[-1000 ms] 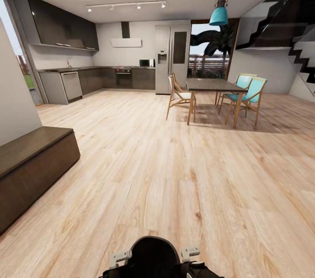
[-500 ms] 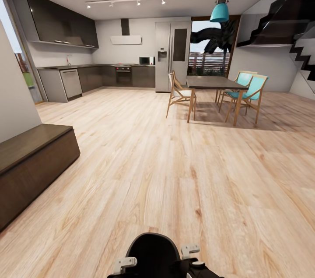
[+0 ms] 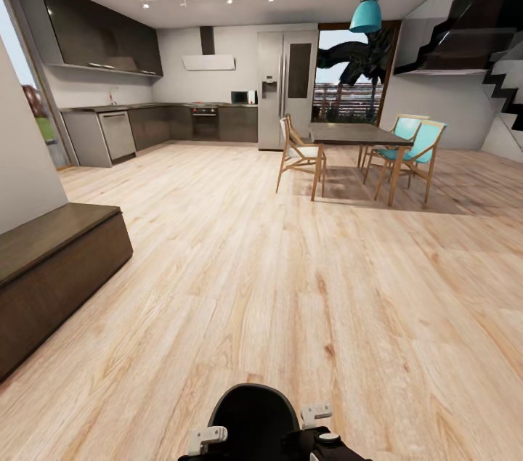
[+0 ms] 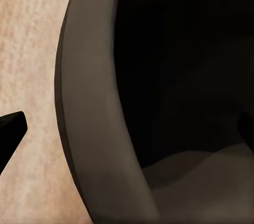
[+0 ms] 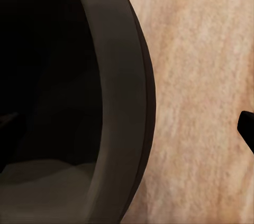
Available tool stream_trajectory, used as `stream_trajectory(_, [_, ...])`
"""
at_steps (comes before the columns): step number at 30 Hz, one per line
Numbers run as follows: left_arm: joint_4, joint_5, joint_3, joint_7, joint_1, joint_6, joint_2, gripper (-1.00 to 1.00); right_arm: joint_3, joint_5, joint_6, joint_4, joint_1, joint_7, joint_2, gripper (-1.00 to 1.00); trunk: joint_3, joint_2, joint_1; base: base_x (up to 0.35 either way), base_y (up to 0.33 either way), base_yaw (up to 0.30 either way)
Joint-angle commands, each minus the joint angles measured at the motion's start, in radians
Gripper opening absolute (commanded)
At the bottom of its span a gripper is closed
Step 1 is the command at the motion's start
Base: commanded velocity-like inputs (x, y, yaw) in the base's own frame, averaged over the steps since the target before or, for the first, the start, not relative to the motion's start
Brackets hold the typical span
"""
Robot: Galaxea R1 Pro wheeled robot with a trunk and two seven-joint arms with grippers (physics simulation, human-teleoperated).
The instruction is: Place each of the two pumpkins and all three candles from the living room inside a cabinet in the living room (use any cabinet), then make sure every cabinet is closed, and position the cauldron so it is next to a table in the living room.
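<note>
Head view, cauldron (image 3: 254, 421): black, rounded, matte pot at the bottom edge of the picture, close in front of the robot, between two arm ends with white fittings.
Head view, cabinet (image 3: 51, 276): long, low, dark brown unit at the left, standing against a pale wall; its front is closed.
Head view, floor (image 3: 290, 265): pale wood planks running toward the kitchen.
Head view, dining table (image 3: 352, 136): dark top on wooden legs, with a white-seated chair (image 3: 298, 156) at its left and two teal chairs (image 3: 410, 149) at its right; a teal lamp (image 3: 365, 14) hangs above.
Head view, kitchen: dark cupboards (image 3: 102, 36), a steel fridge (image 3: 287, 87); no writing can be read.
Left wrist view, cauldron (image 4: 90, 102): thick grey-brown rim curving round a black interior, above the plank floor.
Left wrist view, left gripper (image 4: 127, 129): one dark fingertip (image 4: 10, 129) outside the rim, the other barely visible inside; appears open around the rim.
Right wrist view, cauldron (image 5: 124, 102): same curved rim and dark hollow.
Right wrist view, right gripper (image 5: 127, 123): one dark fingertip (image 5: 246, 126) outside the rim; grip cannot be told.
</note>
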Motion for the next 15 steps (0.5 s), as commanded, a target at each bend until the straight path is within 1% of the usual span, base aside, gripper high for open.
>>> stream_trajectory(1, [0.0, 0.01, -0.008, 0.0, 0.0, 0.0, 0.001, 1.0, 0.009, -0.01, 0.005, -0.001, 0.0, -0.007, 0.0, 1.0, -0.001, 0.0, 0.0, 0.0, 0.0, 0.0])
stream_trajectory(11, [0.0, 0.012, -0.008, 0.0, 0.0, 0.0, 0.001, 1.0, 0.009, -0.011, 0.005, -0.001, 0.0, -0.015, 0.0, 1.0, -0.001, 0.0, 0.0, 0.0, 0.0, 0.0])
stream_trajectory(15, [0.0, 0.012, -0.009, 0.0, 0.0, 0.0, 0.001, 1.0, 0.009, -0.012, 0.005, 0.0, 0.0, -0.016, 0.0, 1.0, -0.016, -0.001, 0.002, 0.0, 0.0, 0.0])
